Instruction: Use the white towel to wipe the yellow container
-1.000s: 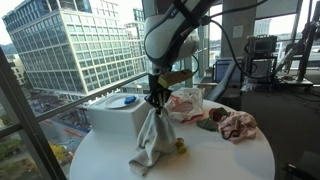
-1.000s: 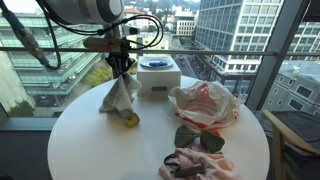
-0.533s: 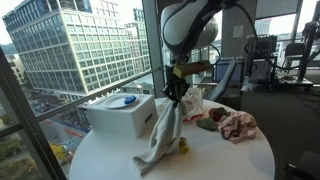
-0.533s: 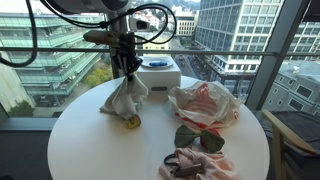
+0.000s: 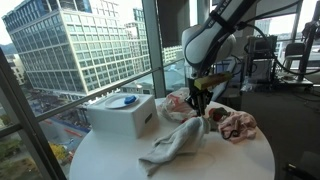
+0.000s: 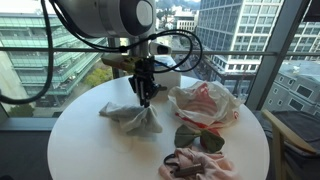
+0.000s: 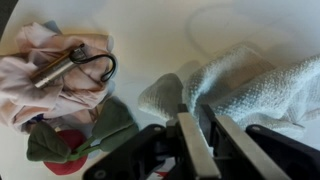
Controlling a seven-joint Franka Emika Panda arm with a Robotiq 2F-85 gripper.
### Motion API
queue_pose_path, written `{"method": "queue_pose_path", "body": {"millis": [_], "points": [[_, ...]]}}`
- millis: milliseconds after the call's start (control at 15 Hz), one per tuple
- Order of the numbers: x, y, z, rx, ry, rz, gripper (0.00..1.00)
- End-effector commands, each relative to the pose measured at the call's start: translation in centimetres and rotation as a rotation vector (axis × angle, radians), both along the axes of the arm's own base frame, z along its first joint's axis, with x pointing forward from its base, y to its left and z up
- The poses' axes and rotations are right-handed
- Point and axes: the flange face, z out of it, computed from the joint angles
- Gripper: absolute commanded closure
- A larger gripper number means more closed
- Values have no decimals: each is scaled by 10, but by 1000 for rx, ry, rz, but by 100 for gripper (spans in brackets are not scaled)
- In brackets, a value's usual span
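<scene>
Gripper (image 5: 200, 108) has swung away from the white box (image 5: 118, 118) twd the cloths. The white towel (image 5: 172, 145), which hung bunched from it before, now lies partly on the round table (image 5: 245, 160), one end still raised at the gripper. Wrist view: jaws a thin slit apart, tips right at the towel's edge; can't tell if any cloth is pinched btwn them. Towel runs from the tips back twd the box side, sloping down to the tabletop, over the spot where the yellow container showed earlier; container hidden now. Near the tips, other side: pale pink cloth (image 7: 45, 85) w/ a metal tube (image 7: 95, 65) on it, and a red-and-green item (image 7: 60, 145) beside it.
</scene>
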Motion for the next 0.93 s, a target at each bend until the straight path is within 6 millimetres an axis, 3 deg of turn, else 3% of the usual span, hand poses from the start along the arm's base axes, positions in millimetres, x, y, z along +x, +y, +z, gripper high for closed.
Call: {"method": "queue_pose_path", "body": {"millis": [0,200,400,600,867], "points": [[-4,1,-6,1,-9,-22,46],[-5,9,-6,31,-8,-11,24],[-2,32,-12,110,2,9,2],[6,54,-33,132,18,38,0],[23,65,-74,121,37,27,0]]}}
